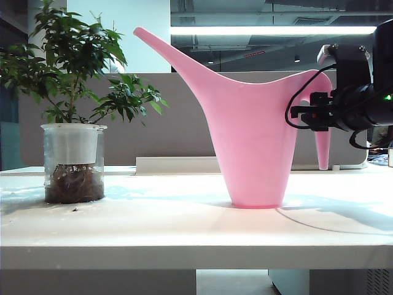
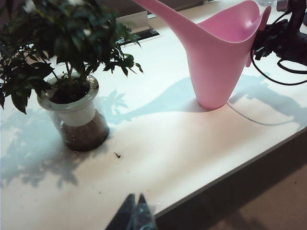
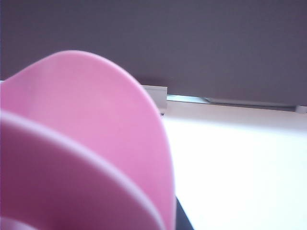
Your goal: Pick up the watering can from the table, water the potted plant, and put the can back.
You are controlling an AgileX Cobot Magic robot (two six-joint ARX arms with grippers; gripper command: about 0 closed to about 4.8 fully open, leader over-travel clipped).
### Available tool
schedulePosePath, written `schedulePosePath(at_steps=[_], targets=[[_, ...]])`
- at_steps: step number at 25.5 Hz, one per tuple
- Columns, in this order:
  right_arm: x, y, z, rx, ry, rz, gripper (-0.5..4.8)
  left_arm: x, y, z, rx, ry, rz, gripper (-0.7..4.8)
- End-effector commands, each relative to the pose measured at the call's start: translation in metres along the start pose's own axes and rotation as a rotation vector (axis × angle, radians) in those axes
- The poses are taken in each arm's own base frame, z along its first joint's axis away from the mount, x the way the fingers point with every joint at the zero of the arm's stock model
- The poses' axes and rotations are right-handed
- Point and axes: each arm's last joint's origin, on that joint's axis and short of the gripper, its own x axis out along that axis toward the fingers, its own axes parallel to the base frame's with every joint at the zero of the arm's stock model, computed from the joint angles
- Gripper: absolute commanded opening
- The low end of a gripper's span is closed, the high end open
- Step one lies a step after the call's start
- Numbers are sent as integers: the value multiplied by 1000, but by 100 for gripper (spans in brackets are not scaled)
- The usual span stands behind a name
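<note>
Claws (image 1: pixel 307 114) (image 2: pixel 135 211) over white table (image 1: pixel 184 227)

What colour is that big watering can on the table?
Pink all over; the watering can shows best in the exterior view.

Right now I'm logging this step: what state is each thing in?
watering can: upright on the table, spout toward the plant.
potted plant: upright, apart from the can.
right end effector: at the can's handle; grip not clear.
left end effector: shut, empty, over the table's front edge.
</note>
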Motion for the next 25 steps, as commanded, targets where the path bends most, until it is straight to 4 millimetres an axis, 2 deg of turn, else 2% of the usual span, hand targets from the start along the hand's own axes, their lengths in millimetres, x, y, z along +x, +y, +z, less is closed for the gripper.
schedulePosePath(at_steps=[1,7,8,9,13,14,15,17,19,20,21,23,25], targets=[[-1,1,5,7,-37,8,46,-1,0,2,6,-16,-3,-5],[-6,2,0,7,-17,55,279,-1,0,2,6,-16,-3,-5],[-10,2,-2,7,-6,54,348,-1,0,2,6,-16,-3,-5],[-14,2,-2,7,-3,54,376,-1,0,2,6,-16,-3,-5],[-31,2,1,7,-3,53,379,-1,0,2,6,-16,-3,-5],[-38,2,3,7,-5,54,379,-1,0,2,6,-16,-3,-5],[-53,2,7,7,-14,54,377,-1,0,2,6,-16,-3,-5],[-75,2,12,7,-35,54,353,-1,0,2,6,-16,-3,-5],[-91,2,16,6,-58,54,293,-1,0,2,6,-16,-3,-5],[-100,2,18,5,-71,55,241,-1,0,2,6,-16,-3,-5],[-113,2,20,5,-93,60,142,-1,0,2,6,-16,-3,-5],[-132,3,22,2,-127,93,-9,-1,0,2,6,-16,-3,-5],[-142,3,22,0,-146,98,-6,-1,0,2,6,-16,-3,-5]])
